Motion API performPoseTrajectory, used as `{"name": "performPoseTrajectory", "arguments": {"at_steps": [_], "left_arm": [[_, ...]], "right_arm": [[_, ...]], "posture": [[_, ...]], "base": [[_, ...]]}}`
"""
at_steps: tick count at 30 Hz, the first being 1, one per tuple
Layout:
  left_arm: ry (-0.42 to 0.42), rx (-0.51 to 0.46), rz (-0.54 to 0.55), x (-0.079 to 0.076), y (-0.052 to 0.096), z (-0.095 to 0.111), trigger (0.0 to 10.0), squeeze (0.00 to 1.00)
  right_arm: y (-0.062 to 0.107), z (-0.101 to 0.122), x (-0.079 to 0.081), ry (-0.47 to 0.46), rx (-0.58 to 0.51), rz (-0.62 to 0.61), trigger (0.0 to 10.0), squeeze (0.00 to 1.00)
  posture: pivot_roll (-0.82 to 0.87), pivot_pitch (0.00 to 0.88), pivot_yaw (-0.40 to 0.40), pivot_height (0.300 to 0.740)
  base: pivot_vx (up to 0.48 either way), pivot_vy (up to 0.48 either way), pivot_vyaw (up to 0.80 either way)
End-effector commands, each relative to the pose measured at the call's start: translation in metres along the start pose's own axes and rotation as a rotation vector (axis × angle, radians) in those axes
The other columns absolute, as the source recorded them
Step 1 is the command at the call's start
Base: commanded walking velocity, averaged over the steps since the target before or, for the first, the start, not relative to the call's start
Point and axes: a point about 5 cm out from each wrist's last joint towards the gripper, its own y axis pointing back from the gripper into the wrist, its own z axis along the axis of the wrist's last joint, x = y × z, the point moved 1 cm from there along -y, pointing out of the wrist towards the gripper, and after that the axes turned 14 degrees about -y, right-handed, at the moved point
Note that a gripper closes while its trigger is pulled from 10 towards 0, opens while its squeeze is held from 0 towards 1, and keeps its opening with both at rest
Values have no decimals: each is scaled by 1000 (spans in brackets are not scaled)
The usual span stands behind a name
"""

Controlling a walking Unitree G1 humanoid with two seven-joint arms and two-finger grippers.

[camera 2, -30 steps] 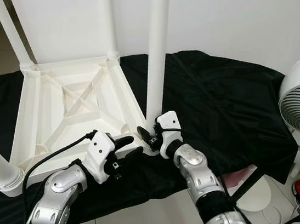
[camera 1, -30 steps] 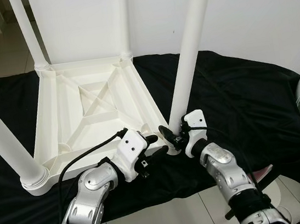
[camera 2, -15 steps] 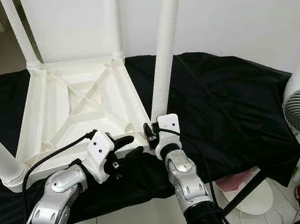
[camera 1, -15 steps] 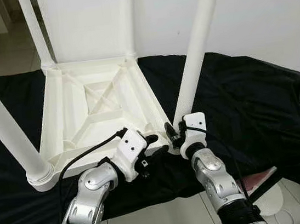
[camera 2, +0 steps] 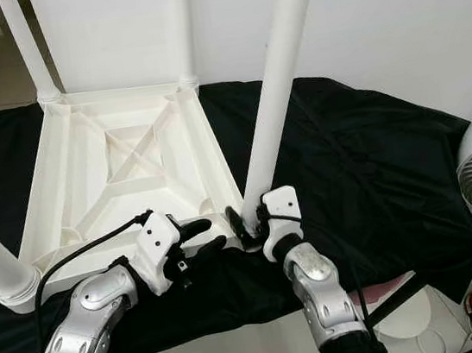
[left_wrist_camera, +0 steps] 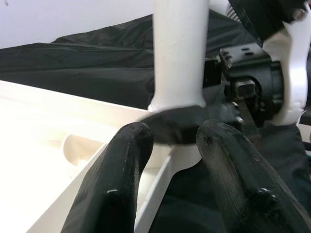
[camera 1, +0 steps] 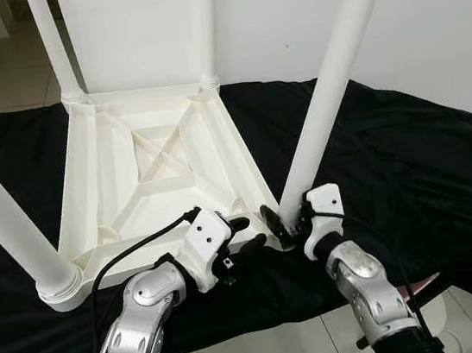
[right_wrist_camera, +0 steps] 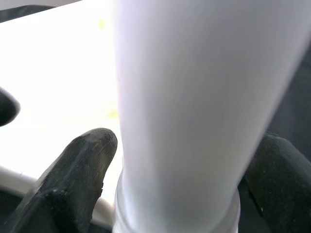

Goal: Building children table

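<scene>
Since a second ago the white leg [camera 1: 330, 99] leans further toward 1 o'clock, its foot clasped by the right gripper [camera 1: 287, 222] fingers at the upturned children table [camera 1: 143, 167] near corner, left gripper [camera 1: 242, 233] released beside it; more lean could pop it from its socket.

No legible text, label, brand or number anywhere in view
</scene>
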Motion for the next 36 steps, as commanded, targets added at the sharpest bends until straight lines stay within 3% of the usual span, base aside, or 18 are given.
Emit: {"name": "performPoseTrajectory", "arguments": {"at_steps": [1, 5, 8, 10, 14, 17, 18, 19, 28, 36], "left_arm": [[15, -18, -11, -7, -3, 3, 10000, 0], [38, -30, -50, -17, -8, 5, 10000, 0], [37, -33, -53, -18, -8, 6, 10000, 0], [42, -37, -64, -18, -10, 6, 10000, 0], [42, -37, -75, -18, -11, 7, 10000, 0], [56, -27, -70, -16, -11, 6, 10000, 0], [59, -25, -68, -15, -12, 6, 10000, 0], [59, -24, -67, -15, -12, 7, 10000, 0], [71, -18, -50, -14, -13, 6, 10000, 0], [74, -22, -47, -13, -15, 7, 10000, 0]], "right_arm": [[4, 2, -3, 1, -5, 35, 10000, 0], [4, 7, -16, 34, 13, 94, 10000, 0], [3, 7, -17, 41, 14, 97, 10000, 0], [-7, 11, -23, 62, 37, 137, 10000, 0], [-18, 12, -23, 104, 69, 197, 10000, 0], [-26, 3, -11, 110, 119, 293, 10000, 0], [-28, 1, -7, 109, 130, 322, 3804, 0], [-30, 0, -4, 108, 134, 337, 0, 0], [-31, -5, -3, 103, 165, 396, 0, 0], [-23, -6, -8, 58, 137, 356, 0, 0]], "posture": [[97, 6, -113, 740], [87, 5, -102, 740], [87, 5, -102, 740], [80, 7, -88, 740], [80, 7, -85, 740], [84, 7, -82, 740], [88, 6, -83, 740], [88, 6, -83, 740], [89, 7, -94, 740], [71, 19, -95, 740]], "base": [[0, 0, 0], [0, 0, 0], [0, 0, 0], [0, 0, 0], [0, 0, 0], [0, 0, 0], [0, 0, 0], [0, 0, 0], [0, 0, 0], [0, 0, 0]]}}
